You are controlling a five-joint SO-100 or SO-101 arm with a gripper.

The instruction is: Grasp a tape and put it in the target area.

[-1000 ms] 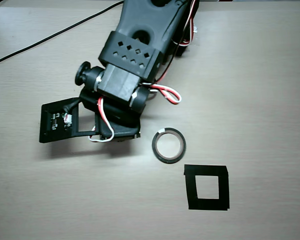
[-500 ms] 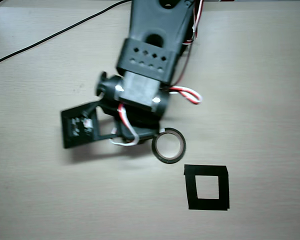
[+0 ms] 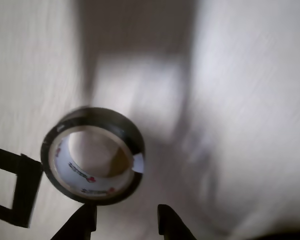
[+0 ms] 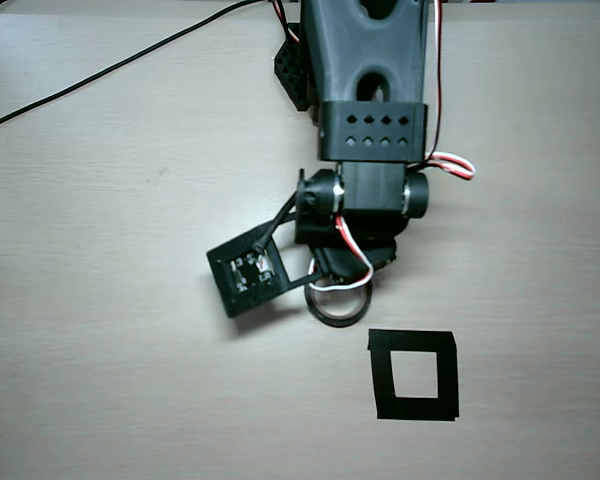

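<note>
A black tape roll [image 3: 92, 156] with a white inner core lies flat on the pale wooden table. In the wrist view it sits just beyond my gripper [image 3: 127, 221], whose two dark fingertips [image 3: 84, 222] stand apart at the bottom edge with nothing between them. A corner of the target area, a square outlined in black tape [image 3: 20, 190], shows at the left edge. In the overhead view the tape roll [image 4: 337, 306] peeks out below my gripper [image 4: 345, 277], and the black square outline [image 4: 413, 375] lies to its lower right, apart from the roll.
The arm [image 4: 370, 90] reaches down from the top of the overhead view. The wrist camera mount [image 4: 248, 272] sticks out to the left of the gripper. A black cable [image 4: 100, 85] runs across the upper left of the table.
</note>
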